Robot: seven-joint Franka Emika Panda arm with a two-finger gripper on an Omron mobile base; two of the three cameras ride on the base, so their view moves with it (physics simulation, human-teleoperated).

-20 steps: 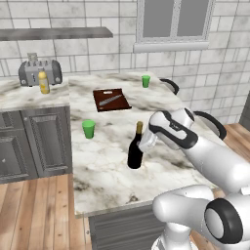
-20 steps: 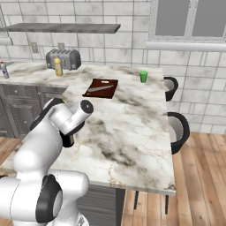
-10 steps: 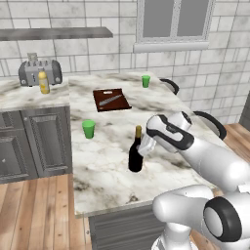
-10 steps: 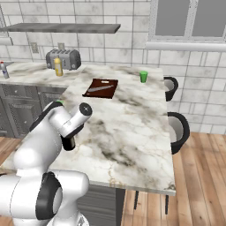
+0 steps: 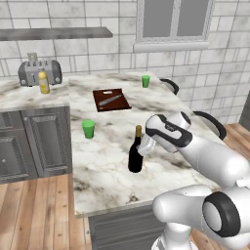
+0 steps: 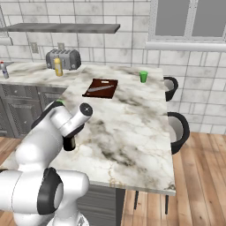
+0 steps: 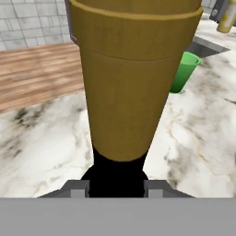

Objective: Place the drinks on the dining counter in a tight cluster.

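Simulated kitchen, grey-tiled wall, window, wood floor. White marble desk (image 5: pixel 112 161) on dark grey base. Wine bottle (image 5: pixel 135 157) upright on desk, near front edge, gold top up. Hand (image 5: pixel 142 146) closed on bottle neck from 3 o'clock; hand view shows gold top (image 7: pixel 131 69) close, finger tips (image 7: pixel 77 188) either side of dark neck. Green cup (image 5: pixel 88 129) at 10 o'clock from bottle, apart. Cutting board (image 5: pixel 111 99) at 12 o'clock, farther. Second green cup (image 5: pixel 145 81) beyond. Yellow bottle (image 5: pixel 44 82) by toaster (image 5: pixel 39 72), 11 o'clock, on side counter.
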